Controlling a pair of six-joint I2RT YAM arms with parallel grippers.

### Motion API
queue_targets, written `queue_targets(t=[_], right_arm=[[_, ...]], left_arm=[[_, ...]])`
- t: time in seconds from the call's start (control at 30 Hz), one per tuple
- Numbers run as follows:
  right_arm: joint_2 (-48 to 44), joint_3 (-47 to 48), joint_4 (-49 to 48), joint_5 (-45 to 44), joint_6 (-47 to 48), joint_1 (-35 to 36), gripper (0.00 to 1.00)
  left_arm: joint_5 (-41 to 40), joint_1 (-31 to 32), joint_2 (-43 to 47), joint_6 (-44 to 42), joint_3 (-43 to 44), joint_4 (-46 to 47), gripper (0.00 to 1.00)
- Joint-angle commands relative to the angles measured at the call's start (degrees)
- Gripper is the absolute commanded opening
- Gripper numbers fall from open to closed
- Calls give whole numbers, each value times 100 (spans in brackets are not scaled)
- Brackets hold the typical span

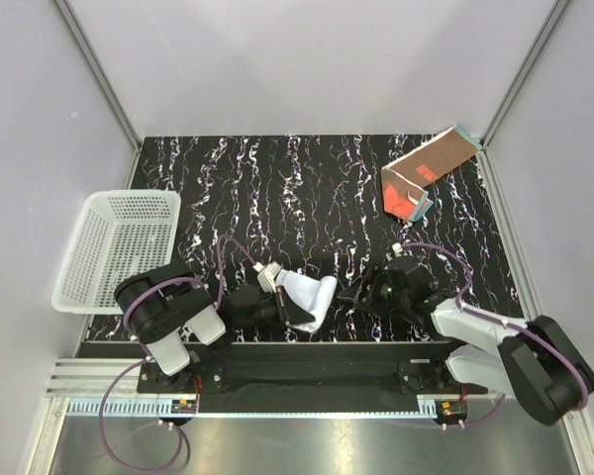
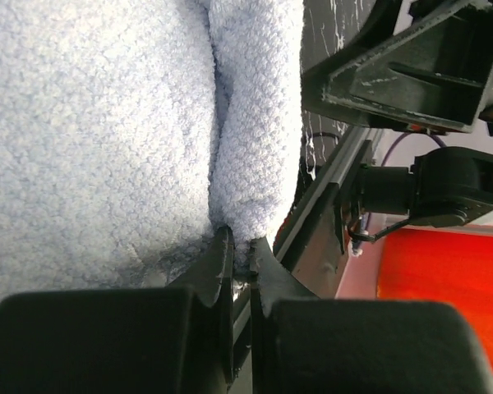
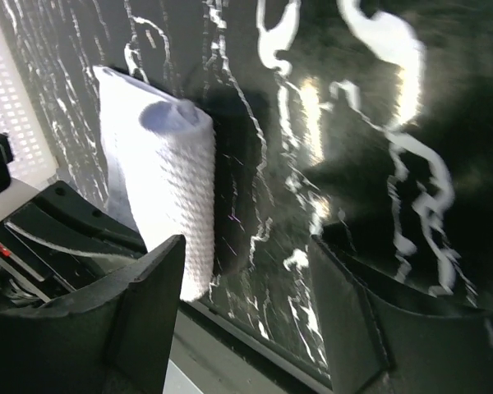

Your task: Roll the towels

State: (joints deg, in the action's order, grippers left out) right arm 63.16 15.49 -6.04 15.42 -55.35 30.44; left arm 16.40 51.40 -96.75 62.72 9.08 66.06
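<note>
pinching white towel (image 2: 90,123) tight in left gripper (image 2: 240,250); right gripper (image 3: 246,246) spread wide, empty, just beside roll; brown towel (image 1: 423,176) well apart, far corner.

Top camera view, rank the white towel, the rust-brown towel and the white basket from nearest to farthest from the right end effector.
From the right end effector:
1. white towel, just to its left, by the near edge.
2. rust-brown towel, far right corner.
3. basket, off the left edge.

Left hand (image 2: 240,250) clamped tight, right hand (image 3: 246,246) agape.
</note>
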Motion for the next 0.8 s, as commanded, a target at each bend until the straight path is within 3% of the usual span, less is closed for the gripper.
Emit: queue_targets(t=[0.0,0.33,0.6,0.67,0.7,0.77], right_arm=[[416,-63,-1310,190,-54,199,67],[2067,33,-2673,14,-309,902,59],[2500,174,-3000,-153,-441,1105,32],[2229,253,-2528,-380,-389,1105,28],[2097,314,-2237,-486,-293,1105,27],[1623,647,-939,-985,-169,1105,23]], left_arm=[[170,-24,-204,214,-187,645,0],[126,-60,-248,258,-310,863,0],[240,-86,-327,215,-276,839,0],[275,-86,-283,171,-223,690,7],[328,-86,-187,127,-144,462,17],[337,-86,-29,-40,-39,93,27]])
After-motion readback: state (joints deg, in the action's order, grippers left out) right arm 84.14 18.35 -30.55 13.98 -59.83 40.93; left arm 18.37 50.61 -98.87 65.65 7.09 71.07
